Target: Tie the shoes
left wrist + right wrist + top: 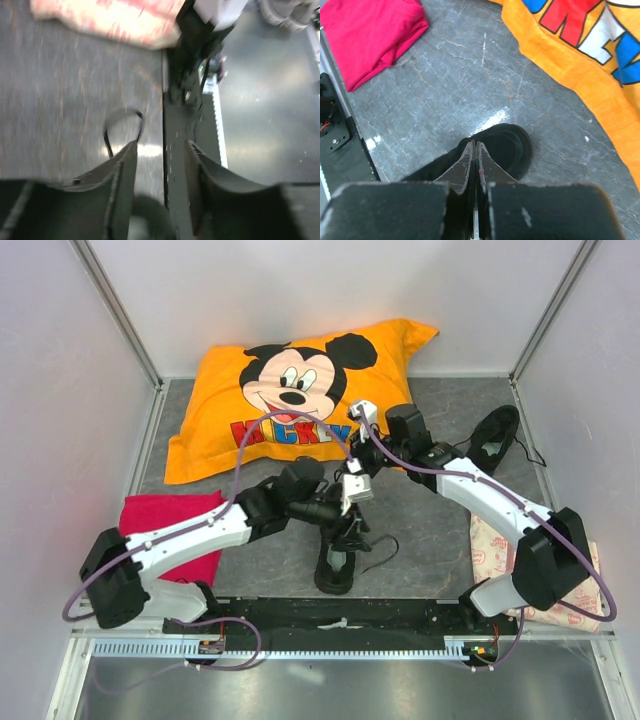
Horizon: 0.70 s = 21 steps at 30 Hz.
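Note:
One black shoe point(337, 562) lies at the table's middle, toe pointing away, pale insole showing. Its thin lace point(385, 548) trails to the right and shows as a loop in the left wrist view point(122, 131). My left gripper point(350, 530) is high over this shoe and open, with nothing between its fingers point(162, 147). My right gripper point(350, 465) hovers above the toe point(507, 145) with its jaws shut point(474, 144). A thin dark strip sits between them; I cannot tell whether it is lace. The second black shoe point(495, 438) lies at the back right.
An orange Mickey pillow point(300, 390) lies at the back and shows in the right wrist view point(580, 45). A red cloth point(170, 530) lies left. A pale patterned cloth point(490, 550) lies right. A black rail point(340, 615) runs along the near edge.

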Tool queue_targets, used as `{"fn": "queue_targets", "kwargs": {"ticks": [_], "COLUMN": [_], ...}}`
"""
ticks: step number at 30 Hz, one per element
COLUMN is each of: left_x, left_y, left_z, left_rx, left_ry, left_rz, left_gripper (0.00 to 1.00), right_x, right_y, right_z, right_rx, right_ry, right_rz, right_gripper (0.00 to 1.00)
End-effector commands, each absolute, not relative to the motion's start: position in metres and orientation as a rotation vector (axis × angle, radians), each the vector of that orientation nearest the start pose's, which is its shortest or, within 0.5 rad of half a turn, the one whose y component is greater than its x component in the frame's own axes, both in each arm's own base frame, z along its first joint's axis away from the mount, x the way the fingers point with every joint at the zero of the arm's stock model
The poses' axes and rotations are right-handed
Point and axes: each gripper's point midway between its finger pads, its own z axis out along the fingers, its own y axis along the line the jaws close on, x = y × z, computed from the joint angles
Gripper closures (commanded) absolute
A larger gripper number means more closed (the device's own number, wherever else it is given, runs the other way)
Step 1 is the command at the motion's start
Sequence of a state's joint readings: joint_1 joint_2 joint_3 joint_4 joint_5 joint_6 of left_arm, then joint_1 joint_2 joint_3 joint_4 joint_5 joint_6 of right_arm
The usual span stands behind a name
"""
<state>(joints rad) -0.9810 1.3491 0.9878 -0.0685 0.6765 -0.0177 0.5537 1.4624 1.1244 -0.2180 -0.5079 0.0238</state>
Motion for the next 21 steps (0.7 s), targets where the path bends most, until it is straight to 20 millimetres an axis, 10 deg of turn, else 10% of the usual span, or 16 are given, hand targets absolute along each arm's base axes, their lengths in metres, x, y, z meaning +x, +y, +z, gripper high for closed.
{"fn": "queue_targets", "kwargs": {"ticks": [1,4,17,21], "left_x": [0.134,0.135,0.2,0.21], "left_y": [-0.328,-0.287,-0.164,-0.147], "left_z": [0.221,0.225,0.217,0.208], "left_rx": [1.379,1.357,0.779,0.757], "left_ry": [1.602,1.612,1.86,1.907], "left_rz": [-1.108,-1.05,-0.558,-0.438], "left_gripper": [0.3,0.15,0.1,0.05], "right_x": [0.299,0.287,0.219,0.212], "right_y": [0.312,0.327,0.42,0.414], "right_z": [0.213,0.211,0.199,0.206], "right_rx": [-0.928,-0.989,-1.382,-1.428], "right_ry": [1.903,1.88,1.711,1.723], "right_rz": [0.974,1.019,1.106,1.06], "right_gripper": [1.0,1.0,1.0,0.45]}}
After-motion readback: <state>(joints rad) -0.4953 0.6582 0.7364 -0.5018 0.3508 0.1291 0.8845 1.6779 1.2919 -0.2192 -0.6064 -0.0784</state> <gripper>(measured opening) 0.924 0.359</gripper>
